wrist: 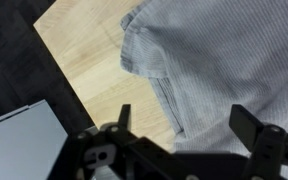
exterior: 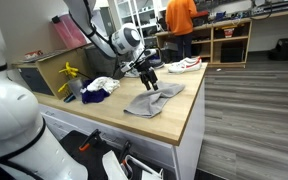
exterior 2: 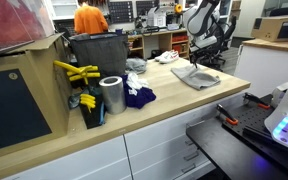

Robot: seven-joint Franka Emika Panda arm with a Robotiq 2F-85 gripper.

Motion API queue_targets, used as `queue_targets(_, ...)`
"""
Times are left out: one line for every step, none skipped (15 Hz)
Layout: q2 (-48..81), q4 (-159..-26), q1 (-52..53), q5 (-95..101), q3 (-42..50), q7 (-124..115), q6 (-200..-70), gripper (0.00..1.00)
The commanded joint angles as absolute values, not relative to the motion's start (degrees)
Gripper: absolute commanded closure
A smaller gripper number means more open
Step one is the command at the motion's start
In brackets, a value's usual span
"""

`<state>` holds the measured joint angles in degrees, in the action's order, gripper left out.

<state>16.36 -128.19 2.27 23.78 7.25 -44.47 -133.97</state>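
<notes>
A grey cloth (exterior: 151,100) lies flat on the wooden countertop (exterior: 179,125); it also shows in the other exterior view (exterior 2: 196,76) and fills most of the wrist view (wrist: 214,60). My gripper (exterior: 150,78) hovers just above the cloth's far edge, fingers spread wide apart with nothing between them. In the wrist view the gripper (wrist: 189,130) is open over the cloth's folded hem near the counter's edge. In an exterior view the gripper (exterior 2: 201,58) hangs over the cloth.
A white and dark blue cloth pile (exterior: 97,88) lies beside the grey one, also seen in an exterior view (exterior 2: 136,95). A metal can (exterior 2: 111,95), yellow tools (exterior 2: 76,72) and a dark bin (exterior 2: 96,52) stand on the counter. A person in orange (exterior: 180,20) stands behind.
</notes>
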Motion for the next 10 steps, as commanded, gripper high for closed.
queue_targets(14.1,-133.7,2.2,26.7,8.2,-42.1,-139.5,0.00)
queue_targets(14.3,-134.5,2.0,27.0,8.6,-41.9,-140.3,0.00)
queue_targets(14.3,-135.4,1.6,27.1,8.9,-41.4,-141.0,0.00)
queue_targets(14.2,-136.2,1.2,27.1,9.4,-40.8,-141.3,0.00)
queue_targets(14.1,-137.1,1.0,27.2,10.1,-40.1,-141.4,0.00)
queue_targets(13.9,-137.7,0.6,26.8,10.8,-39.6,-141.2,0.00)
queue_targets(13.7,-138.2,0.3,26.8,11.5,-39.4,-140.9,0.00)
queue_targets(13.4,-138.7,-0.1,26.8,12.3,-39.6,-140.4,0.00)
queue_targets(13.1,-139.3,-0.6,26.4,13.0,-39.2,-140.3,0.00)
queue_targets(12.7,-139.9,-1.2,25.7,13.5,-39.4,-140.7,0.00)
